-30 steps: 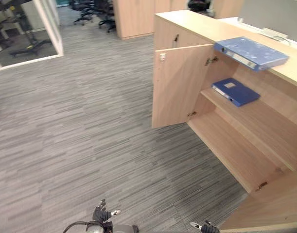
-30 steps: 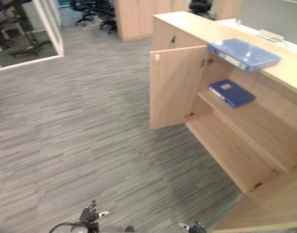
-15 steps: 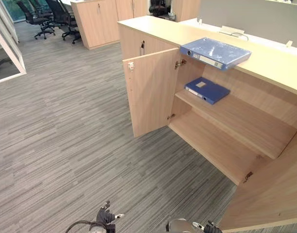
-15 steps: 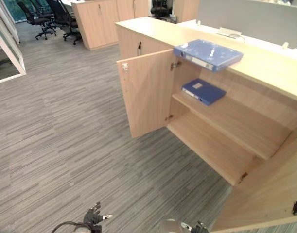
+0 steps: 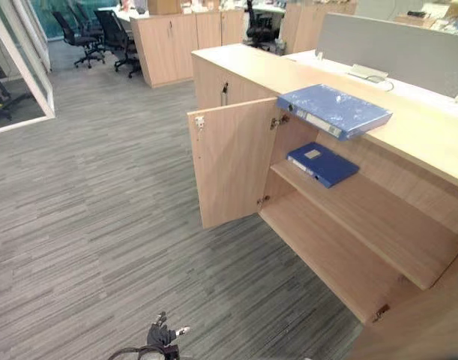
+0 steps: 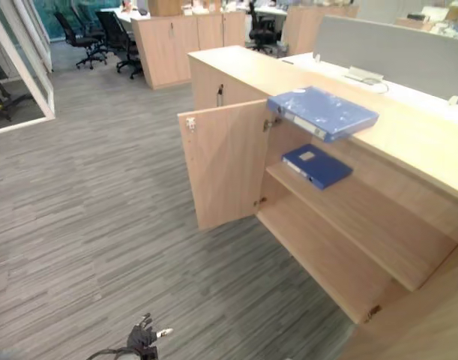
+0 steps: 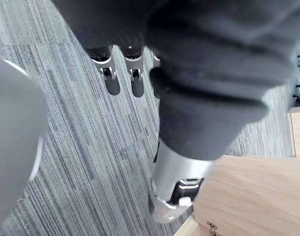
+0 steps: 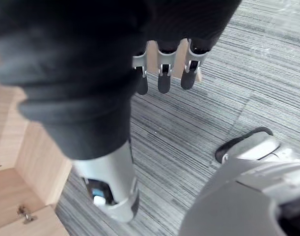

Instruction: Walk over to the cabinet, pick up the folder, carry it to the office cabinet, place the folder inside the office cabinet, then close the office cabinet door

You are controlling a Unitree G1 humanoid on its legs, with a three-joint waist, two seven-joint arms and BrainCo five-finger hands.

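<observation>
A light blue folder (image 5: 333, 110) lies flat on top of the wooden office cabinet (image 5: 243, 67), its corner jutting over the front edge. A darker blue folder (image 5: 322, 163) rests on the upper shelf inside. The cabinet's left door (image 5: 229, 161) stands wide open, and the right door (image 5: 427, 330) swings out at the lower right. My left hand (image 5: 163, 337) hangs low at the bottom edge, far from the cabinet, with straight fingers (image 7: 111, 78) over the carpet and nothing in it. My right hand (image 8: 110, 182) hangs beside the right door, its fingers (image 8: 162, 81) straight and holding nothing.
Grey striped carpet (image 5: 101, 210) stretches between me and the cabinet. Office chairs (image 5: 101, 34) and more wooden cabinets (image 5: 176, 41) stand at the far back. A glass partition (image 5: 30, 60) is at the left, and a grey desk screen (image 5: 393, 49) runs behind the cabinet.
The camera has swung, so the cabinet sits more in the middle. Both folders lie as before. My right hand has slipped below the eye views' lower edge.
</observation>
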